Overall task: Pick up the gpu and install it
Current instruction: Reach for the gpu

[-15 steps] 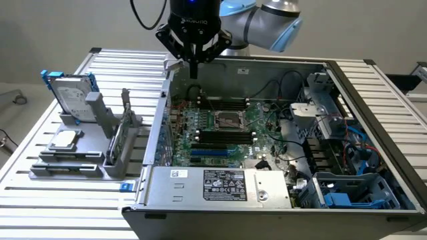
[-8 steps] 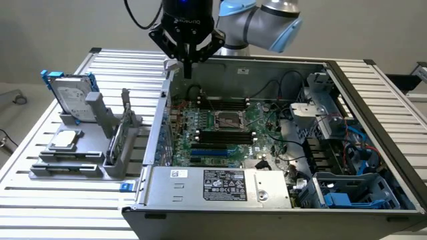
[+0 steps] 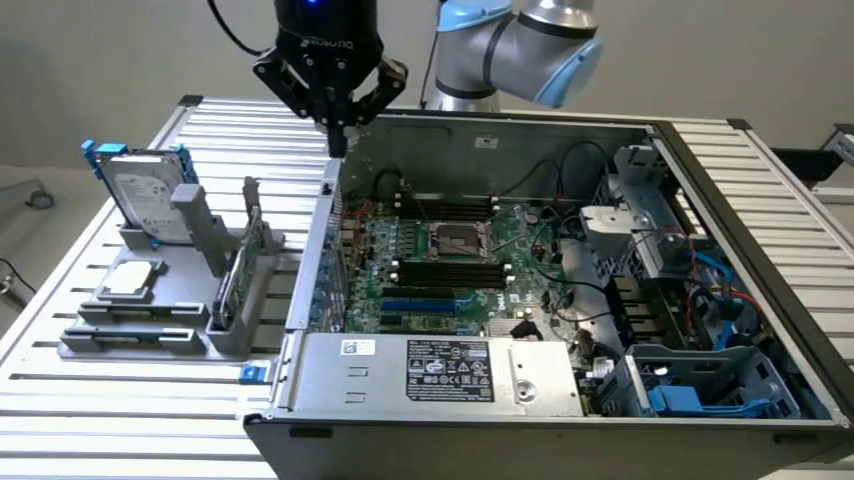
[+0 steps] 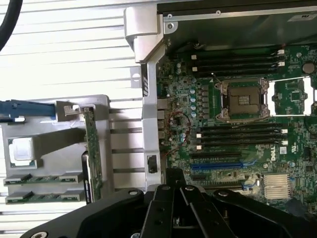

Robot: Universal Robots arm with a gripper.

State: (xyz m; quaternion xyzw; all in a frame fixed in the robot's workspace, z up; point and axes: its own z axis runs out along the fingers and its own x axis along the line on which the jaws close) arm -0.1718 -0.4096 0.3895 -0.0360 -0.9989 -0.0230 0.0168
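Presently on record: one gripper (image 3: 338, 140) (image 4: 173, 181), fingers pressed together with nothing between them, hanging over the side wall of an open computer case (image 3: 747, 200) near its far corner. Gpu (image 3: 234, 280) (image 4: 92, 144): green board standing on edge in a grey holder (image 3: 147, 335) (image 4: 59, 129) outside the case, well apart from the gripper, below it and toward the exterior view's left of it; untouched. Hard drive (image 3: 140, 195) with blue rails: upright in the same holder, beyond the gpu from the gripper. Small silver square chip (image 3: 130, 280) (image 4: 22, 151): flat in the holder, farther from the gripper than the gpu. Motherboard (image 3: 441, 270) (image 4: 223, 124): inside the case, below the gripper and toward the exterior view's right; its processor socket (image 3: 451, 238) (image 4: 243, 99) sits between dark memory slots. Power supply (image 3: 441, 372): at the case's near end, well apart from the gripper. Slatted metal table (image 3: 80, 400) carries the holder and the case.
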